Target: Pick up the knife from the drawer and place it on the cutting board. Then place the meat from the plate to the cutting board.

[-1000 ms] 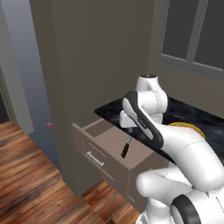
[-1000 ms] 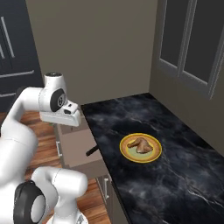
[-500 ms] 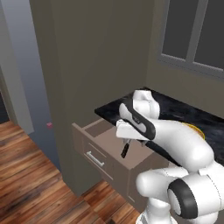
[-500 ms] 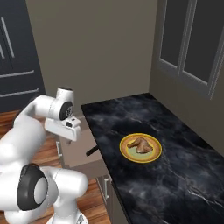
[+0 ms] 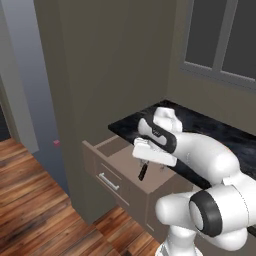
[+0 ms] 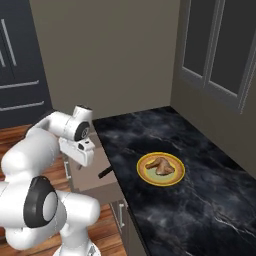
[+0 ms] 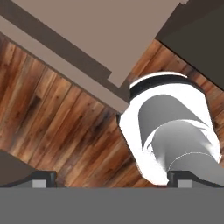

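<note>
We see the taupe drawer (image 5: 118, 159) pulled open below the counter edge; the knife (image 5: 143, 172) lies inside it, black handle showing; the yellow-orange plate (image 6: 161, 169) sits flat on the black counter (image 6: 200, 200), the golden-brown meat (image 6: 161, 165) resting on its centre.

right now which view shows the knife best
The left base view: the knife lies in the open drawer, its black handle plain just below the gripper. The right base view gives a dark sliver; the hand view, drawer edge and floor.
</note>
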